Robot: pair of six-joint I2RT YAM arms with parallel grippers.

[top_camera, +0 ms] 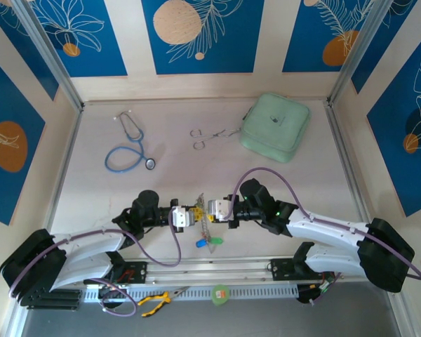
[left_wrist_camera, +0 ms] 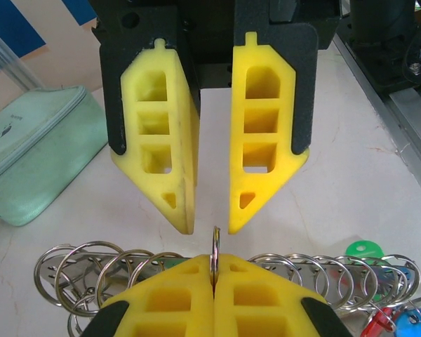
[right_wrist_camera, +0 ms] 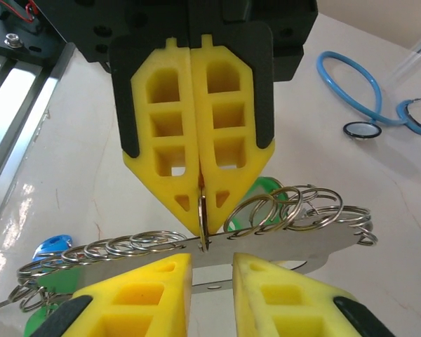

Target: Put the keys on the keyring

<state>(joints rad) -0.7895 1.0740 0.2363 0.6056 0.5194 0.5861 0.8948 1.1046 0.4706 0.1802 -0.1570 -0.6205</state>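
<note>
Keyring (right_wrist_camera: pixel 302 242): flat pale grey loop, level across the lower middle of the right wrist view, strung from end to end with small steel split rings (right_wrist_camera: pixel 137 244). At lower centre of the top view, right between the two grippers' tips.

Keys bunched at one end of the ring row, in the lower right corner of the left wrist view: green head (left_wrist_camera: pixel 365 247) uppermost, red head (left_wrist_camera: pixel 379 324) and blue head (left_wrist_camera: pixel 414 324) beneath it. In the top view, a blue and a green head hanging from the keyring's end just below the grippers.

Left gripper (right_wrist_camera: pixel 202 221): yellow fingers pressed flat together, pinching a single split ring (left_wrist_camera: pixel 215 242) edge-on, that ring threaded over the keyring's upper bar.

Right gripper (right_wrist_camera: pixel 212 261): yellow fingers parted, a clear gap between them, tips just under the keyring and clamped on nothing; lower bar of the loop visible through the gap.

Farther out in the top view: mint-green pouch (top_camera: pixel 275 128) upper right of centre, steel forceps (top_camera: pixel 207 135) just left of it, blue-tubed stethoscope (top_camera: pixel 130 147) at upper left, yellow-handled pliers (top_camera: pixel 154 302) at the bottom edge.
</note>
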